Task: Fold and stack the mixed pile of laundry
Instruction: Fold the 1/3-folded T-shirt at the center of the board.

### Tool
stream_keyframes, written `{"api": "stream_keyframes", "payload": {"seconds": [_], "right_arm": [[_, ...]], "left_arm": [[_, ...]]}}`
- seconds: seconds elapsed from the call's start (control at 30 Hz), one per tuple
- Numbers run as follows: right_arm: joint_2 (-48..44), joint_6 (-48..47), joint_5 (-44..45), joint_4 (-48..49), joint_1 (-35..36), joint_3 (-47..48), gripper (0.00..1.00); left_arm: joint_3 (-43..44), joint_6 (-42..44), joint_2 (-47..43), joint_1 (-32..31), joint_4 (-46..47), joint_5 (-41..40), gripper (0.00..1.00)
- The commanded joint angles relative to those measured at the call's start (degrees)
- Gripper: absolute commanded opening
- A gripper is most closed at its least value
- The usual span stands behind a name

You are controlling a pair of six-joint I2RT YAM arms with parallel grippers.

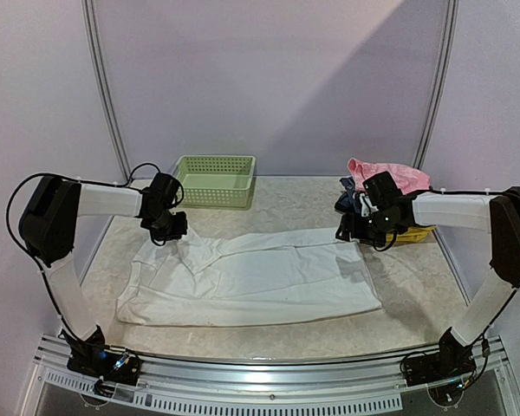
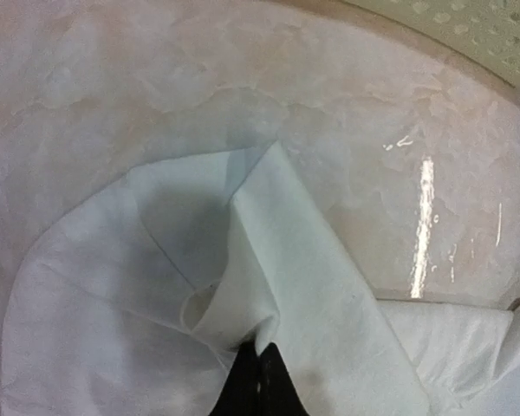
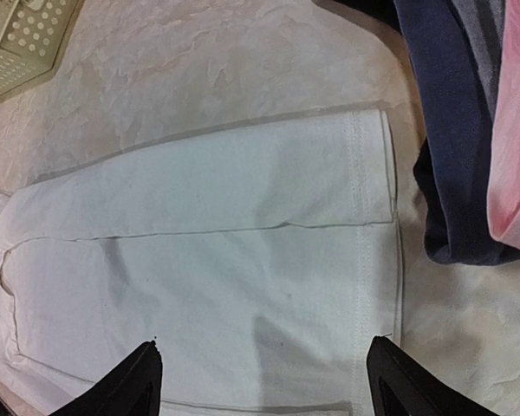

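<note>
While the white piece [image 1: 260, 277] lies spread across the middle of the surface [image 1: 407, 295], its far-left corner is pinched and raised by the left claw [image 2: 258, 373], pressed together on a peak of cloth. The right claw [image 3: 264, 373] is spread above the right end; nothing is held. The folding step is judged barely begun. A matching grip on its far-right corner is called for next, so both can be drawn to the near edge. The pink piece [image 1: 390, 176] is heaped at the surface's far-right corner on folded dark blue clothes [image 3: 446, 130], just beside that hem — a snag risk. A green basket [image 1: 215, 180] is noted at the far edge, apart from the cloth.
</note>
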Motion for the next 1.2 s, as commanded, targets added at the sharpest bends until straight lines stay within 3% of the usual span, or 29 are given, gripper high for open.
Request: {"api": "stream_keyframes", "payload": {"seconds": [0.0,0.23,0.5,0.77,1.17], "right_arm": [[1.28,0.29,0.77,0.39,0.25,0.53,0.83],[3.46,1.48,1.16,1.67,0.26,0.68,0.81],[7.42,2.58,2.51,3.28,0.25,1.99,0.72],[13.13,2.22,7.12,2.72,0.21,6.06,0.66],[18.65,-0.66,12.26,1.49,0.25,12.74,0.56]], "left_arm": [[-0.43,-0.53,-2.42,0.31,1.64,-0.65,0.0],[-2.99,-1.32,-11.99,-1.65,-3.92,-8.4,0.0],[-10.99,-4.56,-24.22,-4.93,-8.9,-13.75,0.0],[-16.21,-6.77,-24.54,-6.67,-7.99,-13.75,0.0],[-16.45,-6.69,-20.33,-7.35,-5.61,-13.06,0.0]]}}
